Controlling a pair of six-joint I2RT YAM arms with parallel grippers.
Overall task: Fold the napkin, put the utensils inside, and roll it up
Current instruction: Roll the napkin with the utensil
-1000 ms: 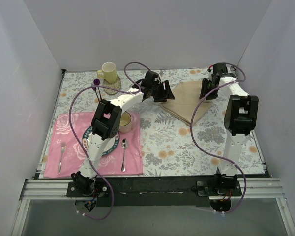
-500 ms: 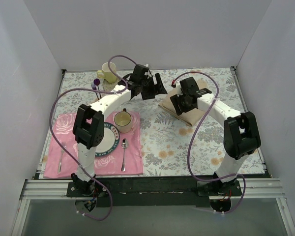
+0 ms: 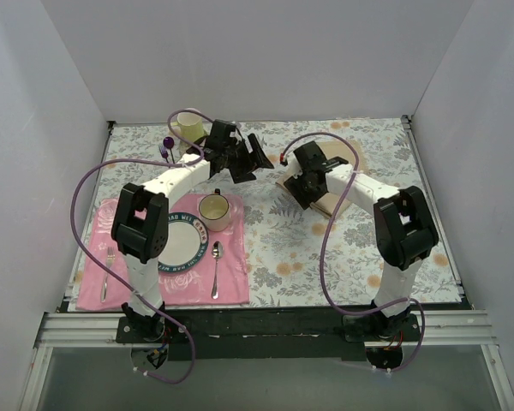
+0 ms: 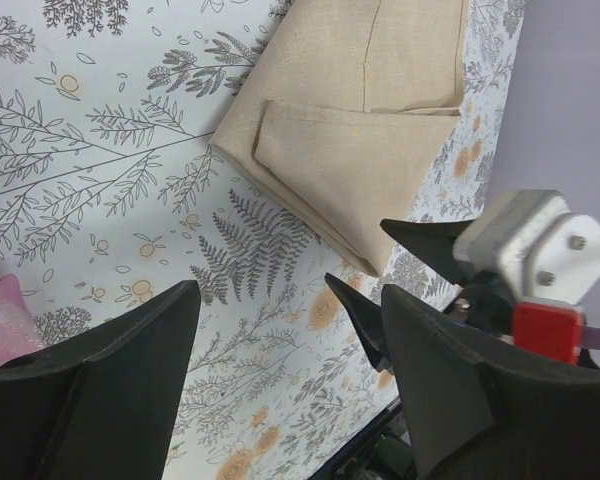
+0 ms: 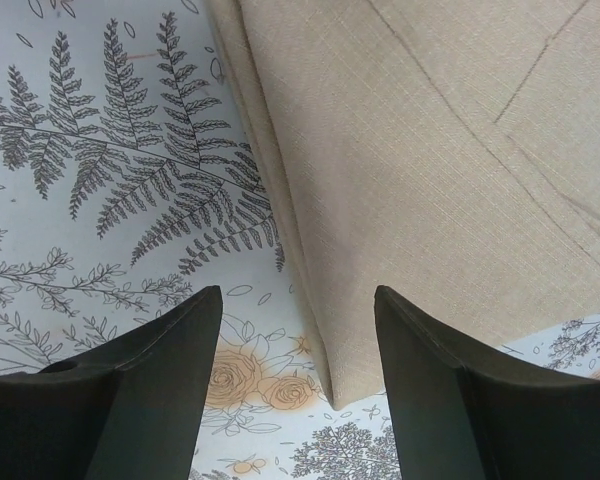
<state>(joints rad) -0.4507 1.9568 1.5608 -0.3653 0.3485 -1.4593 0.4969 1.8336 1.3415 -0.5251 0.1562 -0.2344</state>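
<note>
The beige napkin lies folded in layers on the grey floral tablecloth at the back right. It shows in the left wrist view and the right wrist view. My right gripper is open above the napkin's front corner, and in the right wrist view that corner lies between the jaws. My left gripper is open and empty, to the left of the napkin and apart from it. A spoon and a fork lie on the pink placemat.
A plate and a small cup stand on the placemat under my left arm. A yellow mug and purple-tipped sticks are at the back left. White walls close in three sides.
My right arm swung from the napkin's far right side over to its front corner. My left gripper drew back to the left, off the napkin. The napkin lies folded as before.
</note>
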